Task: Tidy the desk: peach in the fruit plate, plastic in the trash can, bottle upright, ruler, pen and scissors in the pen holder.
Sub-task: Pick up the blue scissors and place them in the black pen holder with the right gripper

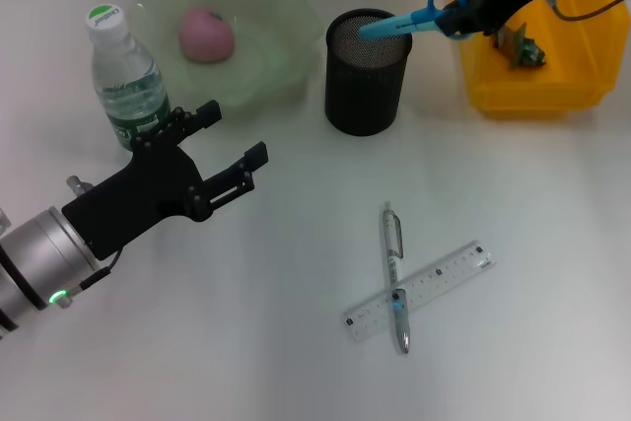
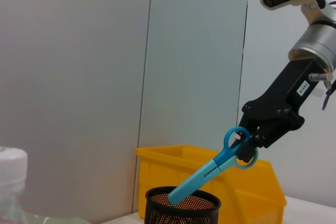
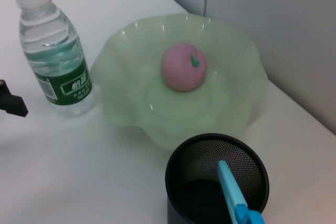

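Scissors step: right pincer (image 1: 455,17) clamped on scissors (image 1: 409,19), blade tips inside pen holder (image 1: 367,71). Next: release. Left pincer (image 1: 229,150) open, empty, near bottle.

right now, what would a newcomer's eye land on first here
Probably the blue scissors, held by the right hand with their blades tilted into the black mesh holder at mid-desk. Next, the pink peach in the green plate beside the upright bottle. Nearer the front, a pen lies crossed over a ruler.
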Controlling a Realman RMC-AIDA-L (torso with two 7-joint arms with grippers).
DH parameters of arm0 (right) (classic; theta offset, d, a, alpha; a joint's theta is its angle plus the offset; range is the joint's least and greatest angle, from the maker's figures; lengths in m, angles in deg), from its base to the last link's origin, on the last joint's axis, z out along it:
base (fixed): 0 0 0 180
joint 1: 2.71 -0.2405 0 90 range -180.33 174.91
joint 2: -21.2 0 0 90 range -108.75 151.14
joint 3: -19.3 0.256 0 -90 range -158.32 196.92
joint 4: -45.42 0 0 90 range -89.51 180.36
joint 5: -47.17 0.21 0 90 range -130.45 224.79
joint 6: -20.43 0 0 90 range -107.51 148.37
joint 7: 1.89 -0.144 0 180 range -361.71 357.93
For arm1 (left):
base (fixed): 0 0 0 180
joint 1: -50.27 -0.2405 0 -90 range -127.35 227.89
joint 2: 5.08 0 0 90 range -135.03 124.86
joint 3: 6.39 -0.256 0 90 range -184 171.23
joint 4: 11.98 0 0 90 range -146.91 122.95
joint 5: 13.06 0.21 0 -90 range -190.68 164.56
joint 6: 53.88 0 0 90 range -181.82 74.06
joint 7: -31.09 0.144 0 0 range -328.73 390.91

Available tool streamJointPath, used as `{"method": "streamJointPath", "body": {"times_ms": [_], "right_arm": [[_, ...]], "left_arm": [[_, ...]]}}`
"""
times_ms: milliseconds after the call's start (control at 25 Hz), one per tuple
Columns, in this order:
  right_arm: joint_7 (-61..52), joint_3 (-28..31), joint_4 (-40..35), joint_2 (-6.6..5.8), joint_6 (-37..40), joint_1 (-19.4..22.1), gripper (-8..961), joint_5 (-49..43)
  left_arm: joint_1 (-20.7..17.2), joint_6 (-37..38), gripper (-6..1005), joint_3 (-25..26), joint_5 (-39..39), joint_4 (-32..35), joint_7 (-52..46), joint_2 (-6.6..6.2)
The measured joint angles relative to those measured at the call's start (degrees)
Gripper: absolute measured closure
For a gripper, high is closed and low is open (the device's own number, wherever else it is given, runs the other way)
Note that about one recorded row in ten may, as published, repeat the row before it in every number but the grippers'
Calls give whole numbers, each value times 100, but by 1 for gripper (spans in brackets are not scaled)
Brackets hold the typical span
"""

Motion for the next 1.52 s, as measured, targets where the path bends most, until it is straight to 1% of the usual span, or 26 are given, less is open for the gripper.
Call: {"method": "streamJointPath", "body": {"times_ms": [240, 400, 560, 760, 840, 1040, 1160, 1360, 1440, 1480, 1520], "right_arm": [[-177, -92, 310, 45, -54, -312, 831, -340], [-301, -162, 467, 86, -256, -428, 829, -532], [-457, -303, 492, 122, -480, -433, 827, -594], [-454, -308, 355, 188, -502, -378, 824, -486], [-451, -308, 323, 197, -506, -367, 823, -456], [-451, -308, 318, 217, -532, -356, 607, -435], [-404, -285, 207, 260, -563, -263, 541, -294], [-17, -276, -177, 261, -620, 237, 432, 747], [245, -251, -276, 230, -613, 481, 388, 1318], [416, -227, -302, 201, -588, 629, 366, 1693], [603, -198, -303, 162, -533, 759, 325, 2051]], "left_arm": [[28, -48, 198, 0, -4, -58, 6, -1], [43, -67, 198, 0, 9, -61, 7, -1], [44, -71, 198, -1, 17, -60, 7, -2], [42, -75, 198, -1, 14, -60, 7, -1], [41, -77, 198, -1, 15, -60, 7, -1], [37, -77, 198, -1, 20, -60, 7, -2], [29, -78, 198, -1, 23, -60, 7, -1], [18, -77, 198, -1, 26, -60, 7, -9], [18, -75, 199, -1, 27, -60, 7, -12], [17, -70, 199, -23, 27, -60, 6, -17], [17, -70, 199, -31, 26, -60, 6, -18]]}}
